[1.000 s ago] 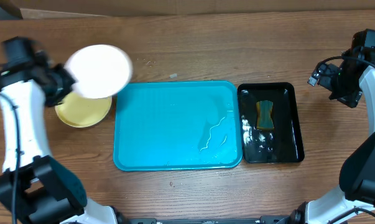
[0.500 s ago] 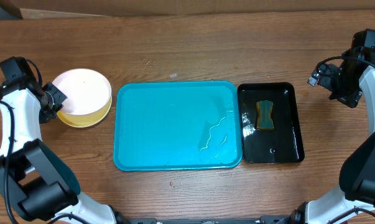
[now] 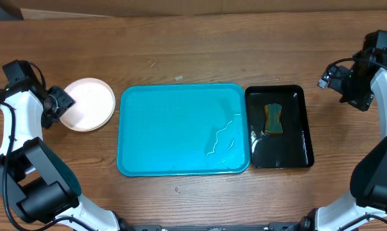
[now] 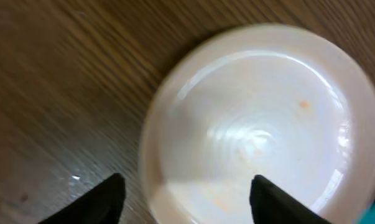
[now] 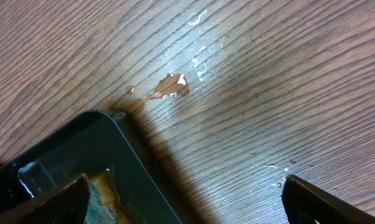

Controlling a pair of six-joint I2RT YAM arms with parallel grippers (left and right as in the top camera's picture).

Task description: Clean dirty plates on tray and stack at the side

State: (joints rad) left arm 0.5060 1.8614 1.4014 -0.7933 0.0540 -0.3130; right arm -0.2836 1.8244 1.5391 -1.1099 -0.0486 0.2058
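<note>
Release of a white plate onto the stack at the left of the tray. A second ago the left tool held this plate raised and tilted over a yellow plate on the surface. Half a second ago it had lowered the plate onto that one. Now the plate lies flat and covers the yellow plate from above, so the overhead view does not show how many lie beneath. The left tool has let go: in the wrist view its fingers stand spread at the plate's near rim, pinching nothing. A faint orange fleck shows inside the plate, though the blur makes it hard to say whether this is leftover smear.

The right tool has not moved. It hangs spread wide and empty over the surface by the far corner of the black tray, where the sponge lies. The tray carries no plates, only a trace of water, so the stacking looks finished or nearly so. What remains is probably for the left arm to draw clear without nudging the stack.
</note>
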